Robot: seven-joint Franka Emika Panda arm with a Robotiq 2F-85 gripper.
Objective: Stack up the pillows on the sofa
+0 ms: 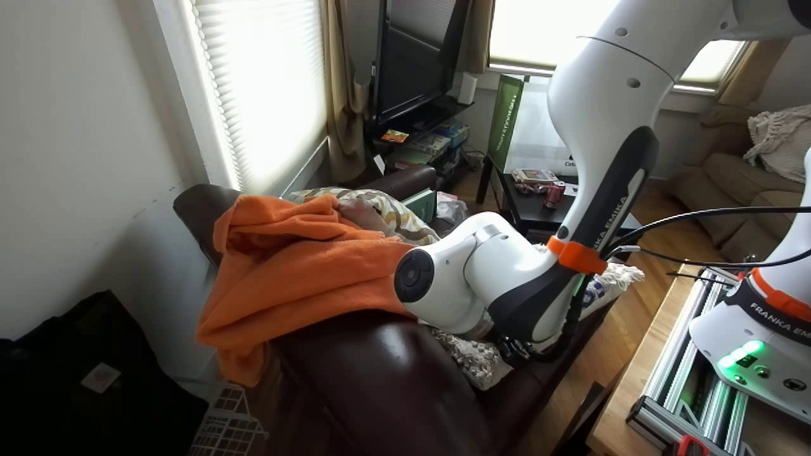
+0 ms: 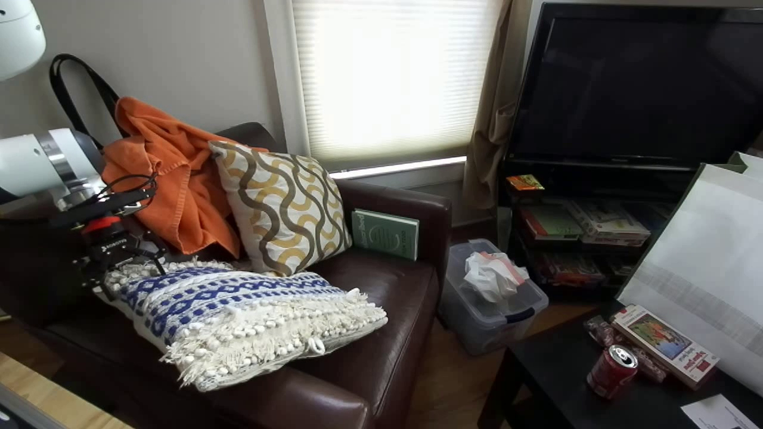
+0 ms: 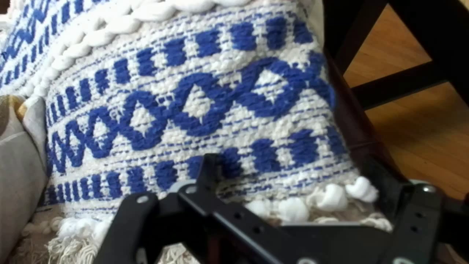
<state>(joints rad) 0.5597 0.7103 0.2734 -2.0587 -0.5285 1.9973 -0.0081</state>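
Note:
A blue and white woven pillow with cream fringe lies flat on the brown leather sofa. It fills much of the wrist view, and its fringed edge shows in an exterior view. A white pillow with gold and brown wavy lines leans upright against the sofa back; its edge shows in the wrist view. My gripper points down at the blue pillow's fringed end near the sofa back. In the wrist view the gripper has its fingers wide apart, with pillow fabric between them. Whether the fingertips touch it is unclear.
An orange blanket drapes over the sofa back beside the arm. A green book leans on the sofa's armrest. A plastic bin and a black coffee table with a red can stand past the sofa.

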